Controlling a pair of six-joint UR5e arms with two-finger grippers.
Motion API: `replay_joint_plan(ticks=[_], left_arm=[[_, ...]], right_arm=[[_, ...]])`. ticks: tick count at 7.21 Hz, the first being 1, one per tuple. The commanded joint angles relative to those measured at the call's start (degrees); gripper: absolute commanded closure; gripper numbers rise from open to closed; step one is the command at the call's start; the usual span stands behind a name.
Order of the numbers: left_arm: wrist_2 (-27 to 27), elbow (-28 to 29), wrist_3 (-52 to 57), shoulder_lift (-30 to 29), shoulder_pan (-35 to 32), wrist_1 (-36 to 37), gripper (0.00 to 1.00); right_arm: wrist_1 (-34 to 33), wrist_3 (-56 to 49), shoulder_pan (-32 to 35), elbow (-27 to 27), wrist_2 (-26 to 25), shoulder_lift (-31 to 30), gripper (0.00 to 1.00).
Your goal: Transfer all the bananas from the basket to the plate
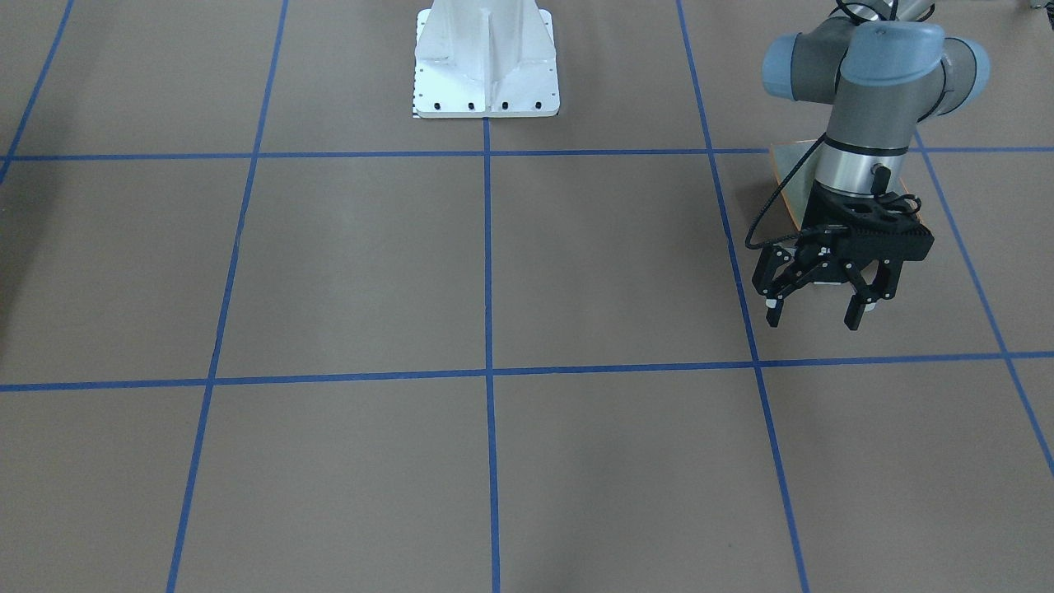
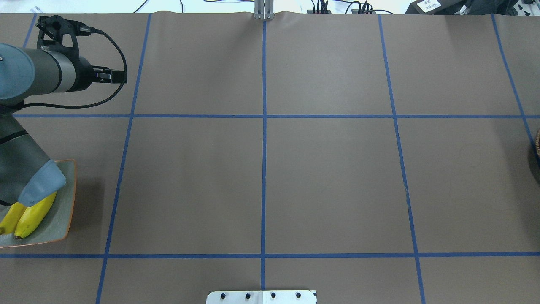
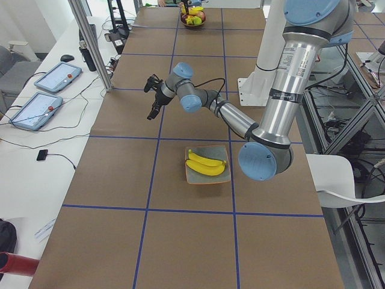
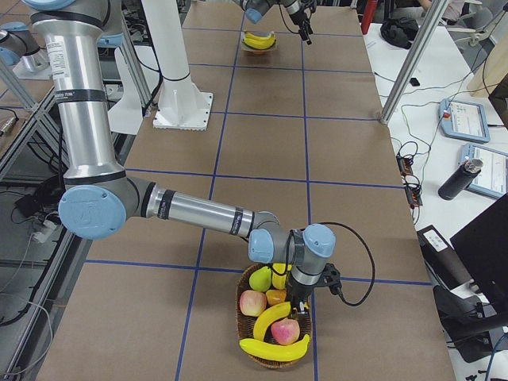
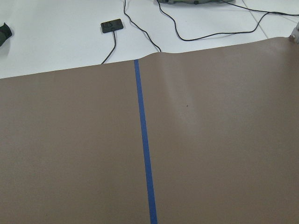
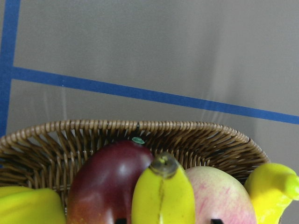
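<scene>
Two yellow bananas [image 2: 33, 215] lie side by side on the grey-green plate [image 2: 63, 228] at the table's left end, also visible as bananas [image 3: 204, 164] on the plate [image 3: 207, 178]. My left gripper [image 1: 815, 303] hangs open and empty above bare paper, well beyond the plate. At the other end, the wicker basket [image 4: 240, 321] holds two more bananas [image 4: 274, 347] among other fruit. My right gripper [image 4: 298, 305] is lowered into it. In the right wrist view its open fingertips [image 6: 121, 220] straddle a banana's [image 6: 163, 196] end without touching.
Red apples [image 4: 252, 302] and a dark red fruit [image 6: 105, 186] share the basket [image 6: 140, 128] with the bananas. The white robot base [image 1: 486, 62] stands at mid-table. Blue tape lines [image 2: 264, 169] grid the brown paper. Tablets [image 3: 57, 75] and cables lie beyond the table's far edge.
</scene>
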Motion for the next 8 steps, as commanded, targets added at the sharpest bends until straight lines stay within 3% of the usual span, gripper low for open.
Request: replay_joint_plan(ticks=[1,5,8], left_arm=[[0.00,-0.06,0.00,0.00,0.00,-0.02,0.01],[-0.09,0.03,0.00,0.00,0.00,-0.02,0.01],[-0.09,0.11,0.00,0.00,0.00,-0.02,0.01]], right_arm=[[-0.08,0.28,0.00,0.46,0.29,0.02,1.00],[-4.19,-0.07,2.10,4.93,4.24,0.20,1.00],[-19.10,-6.73,6.93,15.28,3.81,0.19,1.00]])
